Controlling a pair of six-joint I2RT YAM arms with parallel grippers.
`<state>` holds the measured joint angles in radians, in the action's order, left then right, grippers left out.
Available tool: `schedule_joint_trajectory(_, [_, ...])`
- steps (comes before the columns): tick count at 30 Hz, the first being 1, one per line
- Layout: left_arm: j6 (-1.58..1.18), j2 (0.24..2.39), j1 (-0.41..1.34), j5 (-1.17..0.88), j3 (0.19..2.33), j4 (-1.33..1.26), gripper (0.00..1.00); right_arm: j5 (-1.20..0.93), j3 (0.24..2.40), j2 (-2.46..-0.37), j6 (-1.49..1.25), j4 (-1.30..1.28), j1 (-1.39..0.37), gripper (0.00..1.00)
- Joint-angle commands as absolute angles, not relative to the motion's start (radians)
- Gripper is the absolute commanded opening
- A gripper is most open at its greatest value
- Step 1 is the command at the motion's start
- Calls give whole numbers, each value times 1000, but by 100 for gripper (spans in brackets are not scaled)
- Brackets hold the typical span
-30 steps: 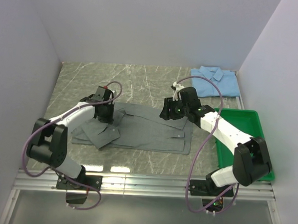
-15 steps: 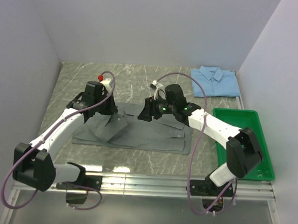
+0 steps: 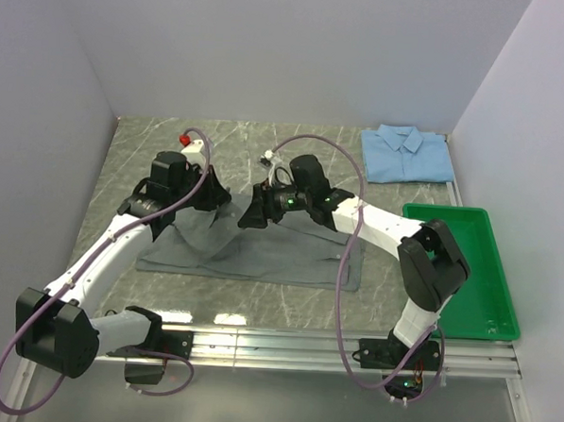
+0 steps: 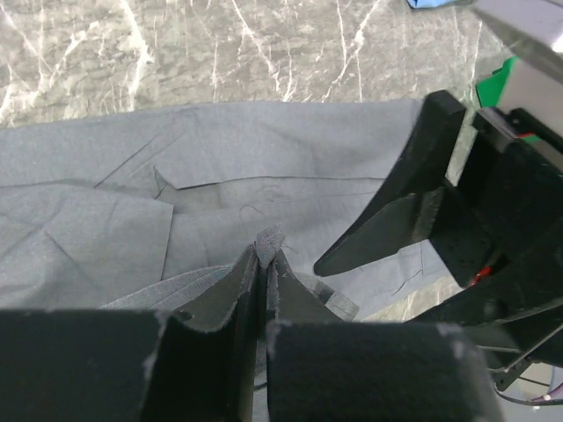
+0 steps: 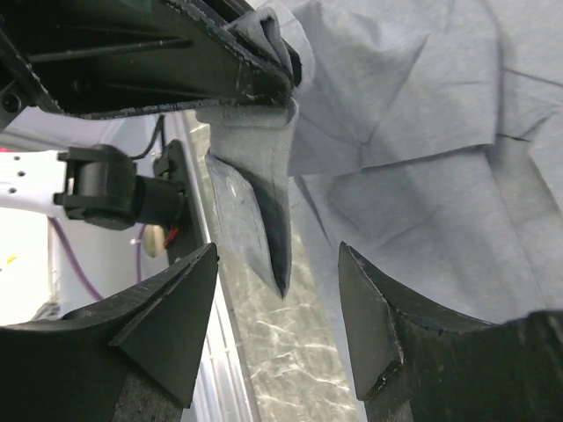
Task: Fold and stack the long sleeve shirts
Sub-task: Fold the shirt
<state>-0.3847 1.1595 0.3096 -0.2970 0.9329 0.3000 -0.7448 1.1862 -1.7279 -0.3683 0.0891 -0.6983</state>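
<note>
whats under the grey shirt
Only the marbled table shows around the grey shirt; anything beneath its spread cloth is covered. The left tool holds a pinched fold raised.

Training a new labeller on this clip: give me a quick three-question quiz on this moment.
1. True or false: the left jaws are shut on the grey shirt.
2. Which lies folded at the far right? A) blue shirt B) grey shirt C) a towel
3. Fill in: the right jaws stand ___, with a hanging piece of the grey shirt between them.

Key: 1 true; 2 A; 3 open.
</note>
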Motion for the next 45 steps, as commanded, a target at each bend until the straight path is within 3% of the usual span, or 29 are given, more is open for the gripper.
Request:
schedule_joint_trajectory(1, [-396,1135,314,-330,920,235,7,-813,1265,-1749,-383,147,-709,64])
schedule_joint_trajectory(6, [-411,1126,314,-318,904,204,8,-876,1293,-1789,-408,164,-713,61])
schedule_joint_trajectory(9, [-420,1117,314,-308,890,184,8,-899,1319,-1807,-411,149,-718,54])
schedule_joint_trajectory(13, [-429,1097,314,-290,882,170,9,-920,1333,-1809,-407,135,-722,33])
schedule_joint_trajectory(14, [-431,1089,314,-291,881,161,10,-923,1332,-1807,-402,130,-724,20])
schedule_joint_trajectory(17, [-445,1078,314,-276,885,161,16,-914,1335,-1784,-367,95,-724,0])
schedule_joint_trajectory(21, [-454,1072,308,-178,940,212,32,-865,1385,-1735,-261,-85,-735,0])
schedule_joint_trajectory(22, [-457,1069,305,-145,977,219,45,-853,1406,-1724,-208,-121,-739,0])
schedule_joint_trajectory(26, [-498,1052,258,-3,1041,225,72,-808,1428,-1660,-121,-241,-779,0])
schedule_joint_trajectory(28, [-523,1051,212,43,1066,236,79,-787,1434,-1646,-79,-304,-798,0])
schedule_joint_trajectory(33, [-581,1080,85,117,1040,259,82,-752,1443,-1606,-8,-438,-882,0])
schedule_joint_trajectory(39, [-591,1198,-76,9,1005,299,78,-742,1486,-1580,78,-546,-978,0])
schedule_joint_trajectory(45, [-609,1307,-98,-77,971,285,74,-675,1517,-1583,115,-664,-1028,0])
